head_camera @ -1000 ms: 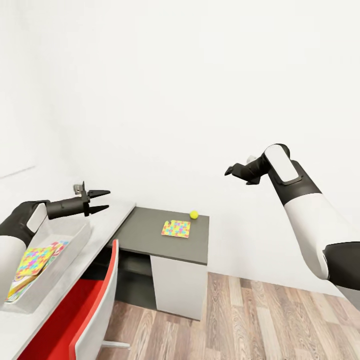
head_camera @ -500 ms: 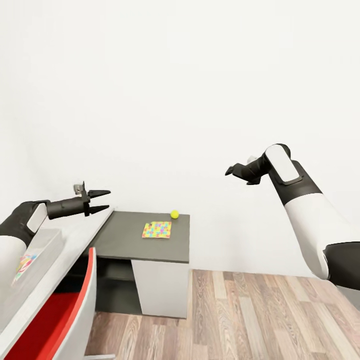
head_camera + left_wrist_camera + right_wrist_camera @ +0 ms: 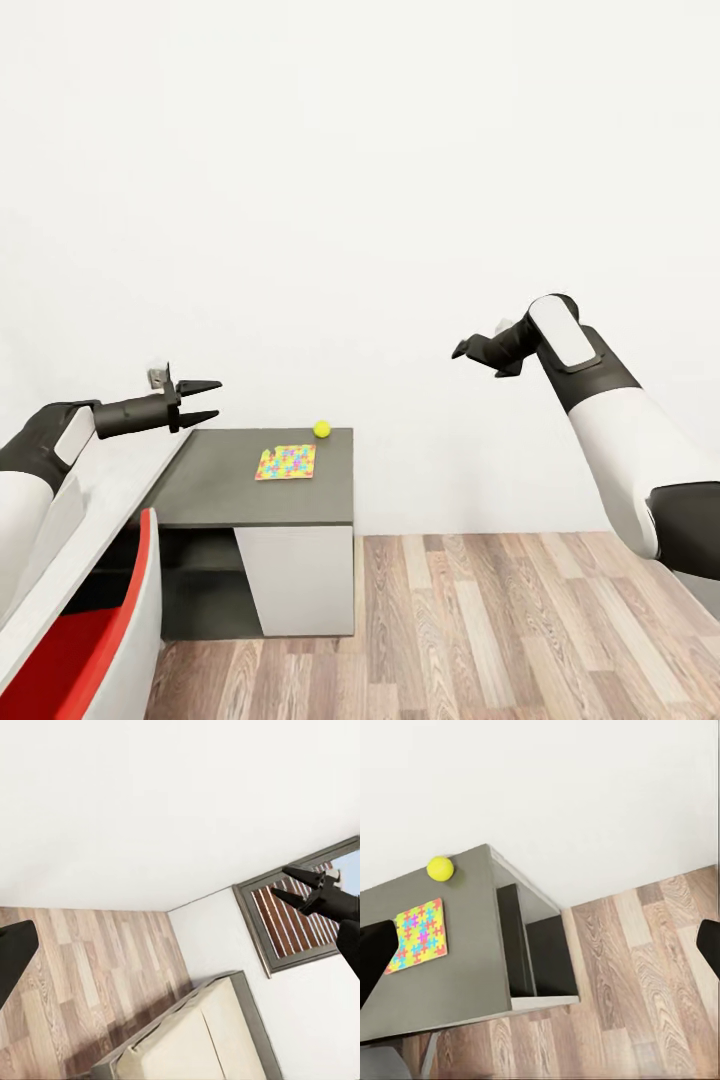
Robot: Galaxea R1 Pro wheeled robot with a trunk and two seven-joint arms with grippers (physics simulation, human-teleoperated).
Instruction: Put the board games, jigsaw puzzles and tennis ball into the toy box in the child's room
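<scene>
Table [image 3: 250,485]: the dark grey lower section stands against the far white wall, left of centre in the head view, joined at its left to the pale grey top [image 3: 120,480], which runs toward the near left and is cut off by the picture edge. Jigsaw puzzle [image 3: 285,462]: one flat multicolour square lying on the dark section toward its far side; in the right wrist view [image 3: 418,936] one corner is covered by a dark finger at the picture edge. Tennis ball [image 3: 322,428]: yellow-green, on the same dark top near its far right corner, just beyond the puzzle and apart from it; also seen in the right wrist view [image 3: 440,868]. Red chair [image 3: 90,640]: white-edged back, at the near left, largely cut off. Left gripper [image 3: 205,400]: held in the air above the pale top's far end, fingers parted with nothing between them; the left arm covers part of the near left corner. Right gripper [image 3: 463,349]: raised at the right, well apart from the table, its fingers parted with nothing between them. Bed [image 3: 202,1035]: in the left wrist view, beige mattress in a grey frame, cut off by the picture edge, beside a grey-framed window [image 3: 296,919] partly covered by a dark gripper. Wood-plank floor [image 3: 520,630] spreads across the near right.
</scene>
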